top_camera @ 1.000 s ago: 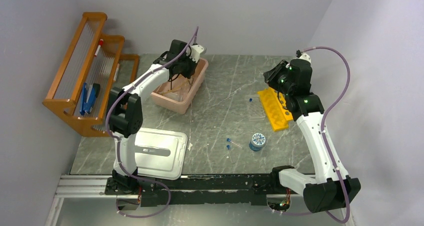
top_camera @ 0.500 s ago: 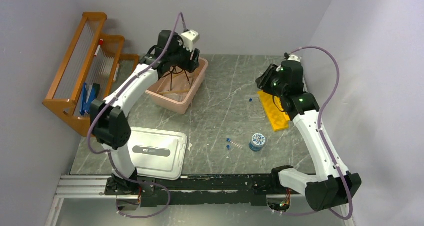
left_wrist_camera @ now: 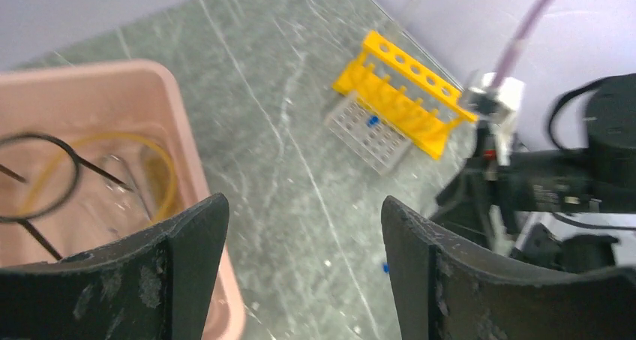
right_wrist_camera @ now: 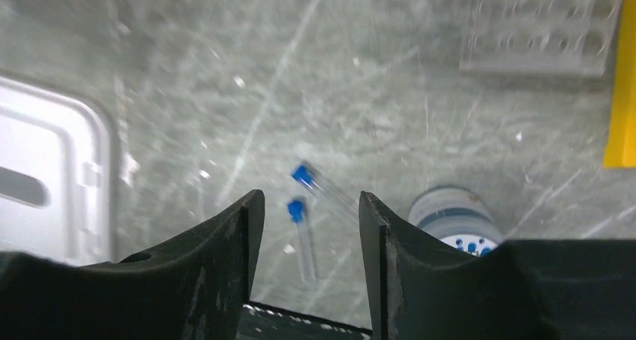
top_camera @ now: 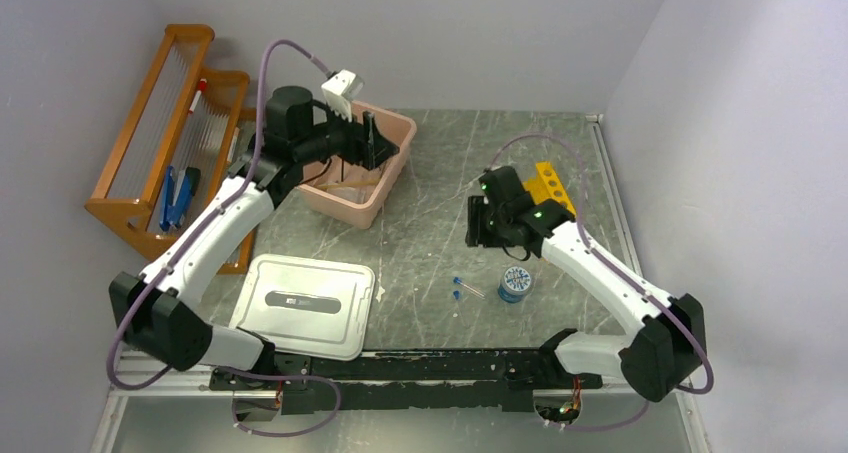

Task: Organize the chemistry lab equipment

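Marbled table [top_camera: 440, 173], 2 blue-capped vials [right_wrist_camera: 298, 209] lying below spread right jaws' gap.

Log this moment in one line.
left hand: open, empty, at rim of pink tub | right hand: open, empty, above blue-capped vials

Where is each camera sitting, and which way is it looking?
Top camera: high behind the arms, looking down on the grey marbled table; both whole arms show.
Left wrist camera: above the edge of the pink plastic tub, facing the yellow plastic tube rack; the left fingers frame it.
Right wrist camera: looks down at two tiny blue-capped vials; the right fingers show.
Shared: top and left wrist views both show tub and rack.
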Tool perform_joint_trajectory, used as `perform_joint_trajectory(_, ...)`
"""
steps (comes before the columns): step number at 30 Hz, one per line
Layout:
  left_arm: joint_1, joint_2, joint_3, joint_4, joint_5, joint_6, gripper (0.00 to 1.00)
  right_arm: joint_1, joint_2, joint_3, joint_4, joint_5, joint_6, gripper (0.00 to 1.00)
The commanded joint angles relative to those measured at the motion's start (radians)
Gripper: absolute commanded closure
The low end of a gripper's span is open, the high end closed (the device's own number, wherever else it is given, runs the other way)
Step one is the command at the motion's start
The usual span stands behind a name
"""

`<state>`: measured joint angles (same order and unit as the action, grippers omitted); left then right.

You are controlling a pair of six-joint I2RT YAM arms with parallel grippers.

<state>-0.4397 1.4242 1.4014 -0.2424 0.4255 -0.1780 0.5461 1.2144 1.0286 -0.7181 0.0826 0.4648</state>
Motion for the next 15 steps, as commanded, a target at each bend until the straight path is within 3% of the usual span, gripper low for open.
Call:
perform_joint_trajectory(1, -0.029, -0.1, -0.143, 0.093, 0.103, -0.151, 0.23, 0.087, 0.029, -0.066, -0.044, 0.085, 0.03, 0.49)
perform_joint_trajectory(10, -0.272, -0.135, -0.284, 0.039, -0.071, -0.156, 0.32, 0.217, 0.209, -0.115, -0.019, 0.119, 0.039, 0.51)
perform_joint_trajectory(15, -0.317, -0.139, -0.31, 0.045, -0.165, -0.174, 0.33, 0.228, 0.288, -0.112, -0.032, 0.129, 0.024, 0.49)
